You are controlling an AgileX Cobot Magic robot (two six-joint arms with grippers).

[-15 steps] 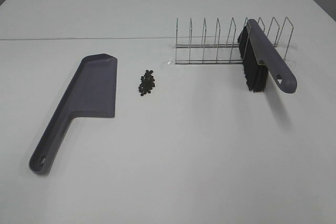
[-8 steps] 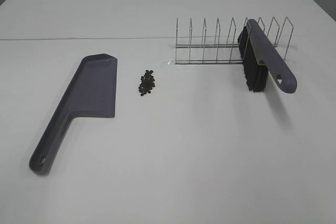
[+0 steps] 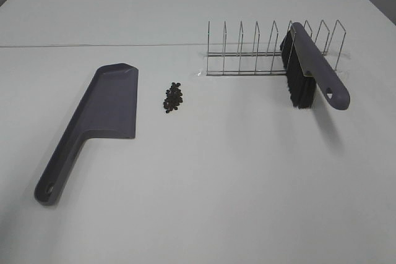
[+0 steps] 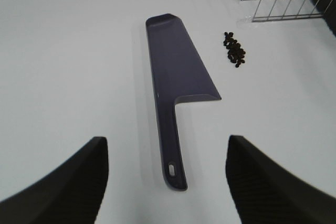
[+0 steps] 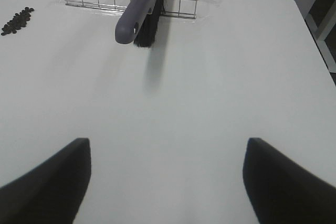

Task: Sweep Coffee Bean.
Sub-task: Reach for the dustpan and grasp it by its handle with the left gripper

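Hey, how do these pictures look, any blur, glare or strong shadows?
High view: even, soft light, sharp throughout; the brush throws a faint shadow. Left wrist view: dustpan and beans crisp, left claw dark and blurred. Right wrist view: soft brush shadow on the table, right claw dark, out of focus.

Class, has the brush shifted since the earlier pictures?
No. The brush still leans in the same slot of the wire rack.

Worktop white; dustpan purple-grey; beans dk brown-black; brush purple-grey w/ black bristles; rack silver wire.
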